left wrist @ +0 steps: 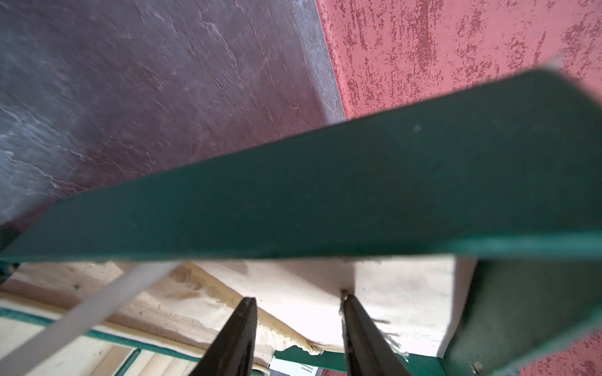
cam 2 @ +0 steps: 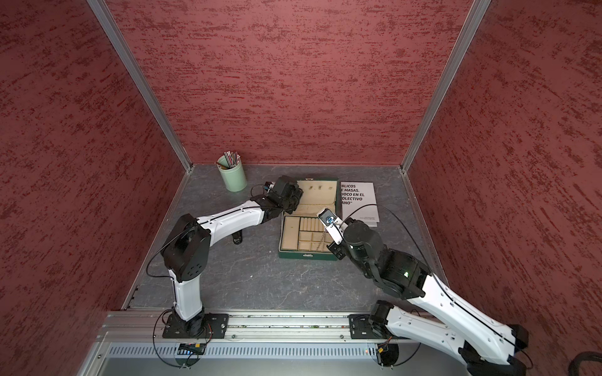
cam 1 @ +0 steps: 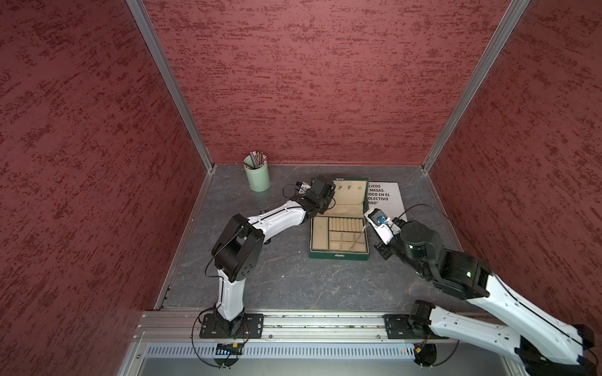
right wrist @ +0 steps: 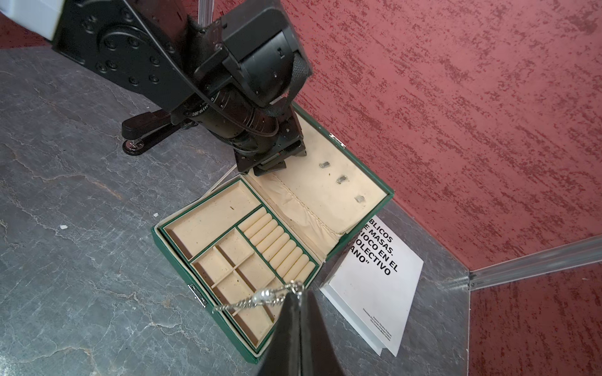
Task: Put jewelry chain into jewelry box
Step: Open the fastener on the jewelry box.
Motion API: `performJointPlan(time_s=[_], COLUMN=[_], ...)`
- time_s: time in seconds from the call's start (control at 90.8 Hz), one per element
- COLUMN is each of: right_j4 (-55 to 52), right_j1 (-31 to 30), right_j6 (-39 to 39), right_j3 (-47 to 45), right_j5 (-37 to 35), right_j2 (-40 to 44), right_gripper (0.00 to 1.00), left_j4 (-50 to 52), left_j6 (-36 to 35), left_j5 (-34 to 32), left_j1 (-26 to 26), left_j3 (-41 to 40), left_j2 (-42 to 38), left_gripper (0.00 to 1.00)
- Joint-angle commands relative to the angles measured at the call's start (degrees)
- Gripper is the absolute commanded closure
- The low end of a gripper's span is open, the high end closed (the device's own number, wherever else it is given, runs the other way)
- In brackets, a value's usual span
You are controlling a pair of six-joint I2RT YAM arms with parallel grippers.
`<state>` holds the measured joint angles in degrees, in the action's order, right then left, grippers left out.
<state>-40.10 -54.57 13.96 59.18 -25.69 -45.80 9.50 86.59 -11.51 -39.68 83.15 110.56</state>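
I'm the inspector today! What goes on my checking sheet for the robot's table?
Surface: grey, veined tabletop.
Job's things: jewelry box open, lid up; jewelry chain dangles over its small compartments.
Clutter: pencil cup, printed booklet, black stapler.
Grippers: right gripper, jaws shut on the chain; left gripper, jaws apart at the lid's edge, touch unclear.
Cables: black cables loop off both arms.
Surroundings: red textured walls; metal rail in front.
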Motion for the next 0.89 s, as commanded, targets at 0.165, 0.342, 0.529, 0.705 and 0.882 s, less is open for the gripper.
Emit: performJointPlan(time_s=[0.165,0.342,0.529,0.705,0.882], right_j4=[1.17,0.95,0.48,0.46,0.46], right_j1=[0.69,0.69,0.69,0.72,0.69], right_j6=[-0.85,-0.99,-1.12,-1.43,-1.49], right_j3=[0.03,0.42,1.39,2.12,2.56], right_j5=[0.82,0.86,0.95,1.36,1.48], right_j2=[0.01,-0.14,-0.5,-0.68,-0.93], right_gripper=[1.0,1.0,1.0,1.0,1.0], left_j4=[5.28,3.17,2.77,3.4,3.78], left_j6=[1.08,1.04,-1.86,-4.48,-5.87], left_j5=[-0.56,0.09,-0.16,-0.34,0.13], left_j1=[1.19,1.36,2.02,2.24,2.24], left_j3=[-4.45,-6.49,-5.16,-2.17,-0.5], left_j2=[1.22,0.1,-2.8,-4.34,-4.9], left_gripper=[0.56,0.57,0.53,0.45,0.38])
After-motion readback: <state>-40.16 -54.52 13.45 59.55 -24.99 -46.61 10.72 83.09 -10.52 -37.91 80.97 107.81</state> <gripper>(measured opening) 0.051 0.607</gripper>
